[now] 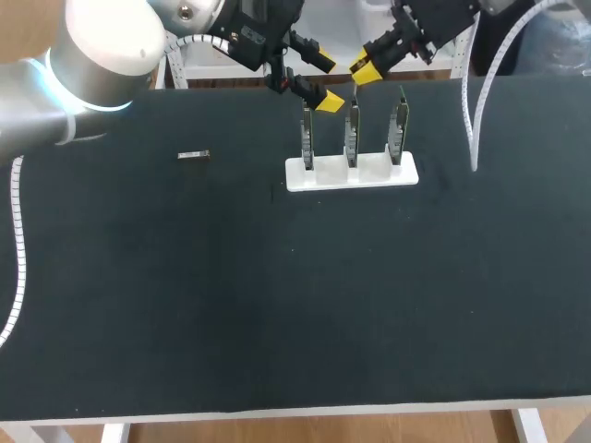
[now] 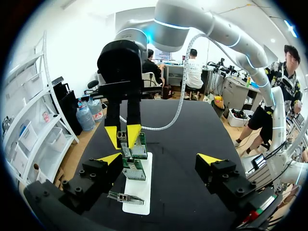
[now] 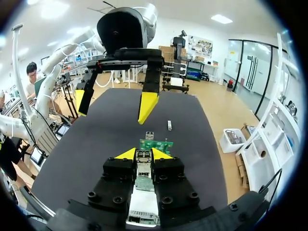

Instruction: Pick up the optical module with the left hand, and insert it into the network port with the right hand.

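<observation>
1. One module (image 1: 194, 155) lies flat on the table (image 1: 277, 305), at about 9 o'clock from the rack and well apart from it. Neither gripper touches it.
2. The left gripper (image 1: 323, 80) hangs at about 11 o'clock of the rack, near the top of the leftmost board. Its jaws are spread wide and it holds nothing. The module on the table is at its 8 o'clock, well apart.
3. The rack (image 1: 374, 175) is a white base with three boards (image 1: 351, 129) standing upright in a row. The port is presumably on one of them, but I cannot tell which.
4. The right gripper (image 1: 364, 69) sits at 12 o'clock of the rack, just over the middle board and near the left gripper. I cannot tell whether it is clamped on anything.
5. As I judge it, the pick-up is done and the insertion is what remains.
6. The next move calls for the right arm to bring the module it presumably holds to the port. Then the module has to go into the port.
</observation>
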Controlling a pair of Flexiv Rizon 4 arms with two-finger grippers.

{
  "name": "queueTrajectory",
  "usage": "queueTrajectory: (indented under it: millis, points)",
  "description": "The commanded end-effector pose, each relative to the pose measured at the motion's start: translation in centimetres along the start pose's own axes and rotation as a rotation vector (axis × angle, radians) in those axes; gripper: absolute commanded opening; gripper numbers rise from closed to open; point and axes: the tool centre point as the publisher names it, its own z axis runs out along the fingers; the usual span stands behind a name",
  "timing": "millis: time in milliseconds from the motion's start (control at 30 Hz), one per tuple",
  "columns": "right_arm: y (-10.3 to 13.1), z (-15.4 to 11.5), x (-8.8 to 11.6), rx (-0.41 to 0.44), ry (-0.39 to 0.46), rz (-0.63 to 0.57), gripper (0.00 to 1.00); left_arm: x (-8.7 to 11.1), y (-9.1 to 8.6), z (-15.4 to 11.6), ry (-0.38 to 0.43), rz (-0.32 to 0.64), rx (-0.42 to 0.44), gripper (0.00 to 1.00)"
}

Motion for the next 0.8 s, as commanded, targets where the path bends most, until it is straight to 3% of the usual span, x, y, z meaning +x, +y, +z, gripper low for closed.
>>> queueTrajectory:
  millis: [33,533,800]
  points:
    - [-1.2,-0.4,0.0,-0.048,0.0,-0.002,0.0,0.0,-0.1,0.0,0.003,-0.002,-0.004,1.0]
    - [-1.6,0.7,1.4,-0.096,0.01,0.023,0.0,0.0,-0.1,0.0,0.003,-0.002,-0.004,1.0]
    - [-1.6,0.7,0.5,-0.103,0.007,-0.001,0.0,0.0,-0.1,0.0,0.003,-0.002,-0.004,1.0]
